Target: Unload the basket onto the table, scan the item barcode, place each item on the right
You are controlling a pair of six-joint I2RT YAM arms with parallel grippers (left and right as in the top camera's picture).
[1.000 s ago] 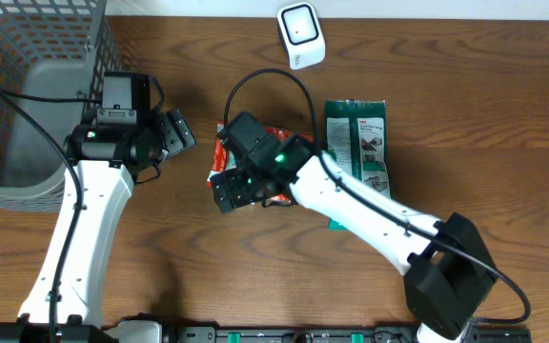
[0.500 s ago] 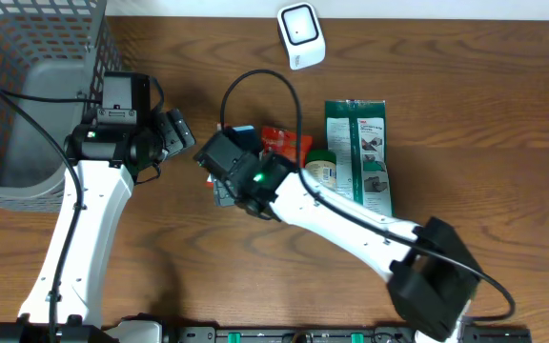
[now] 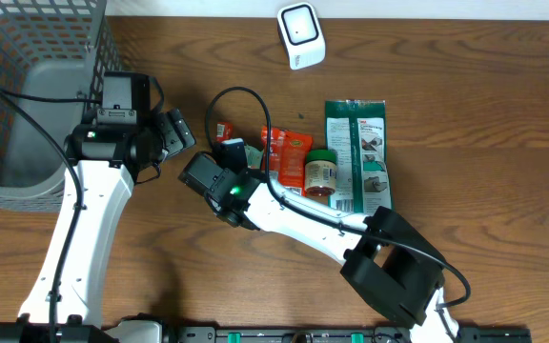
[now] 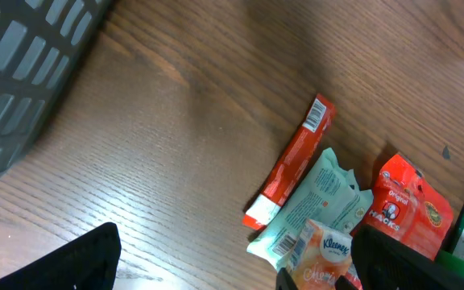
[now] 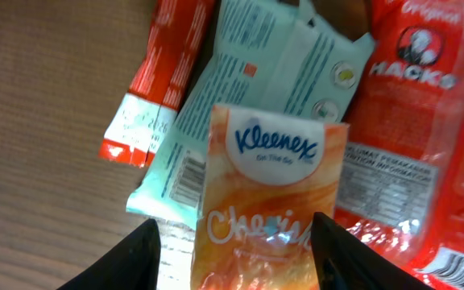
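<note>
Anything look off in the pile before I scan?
Nothing looks spilled or damaged. It is just untidy: the Kleenex pack lies on the wipes pack, which rests against the red stick packet.

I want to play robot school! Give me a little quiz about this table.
1. True or false: the white scanner stands outside the grey basket.
2. Which name is on the orange pack between the fingers of the right gripper? A Kleenex, B Hacks, C Lego.
3. Fill in: the jar has a ___ lid.
Key: 1 true; 2 A; 3 green.
</note>
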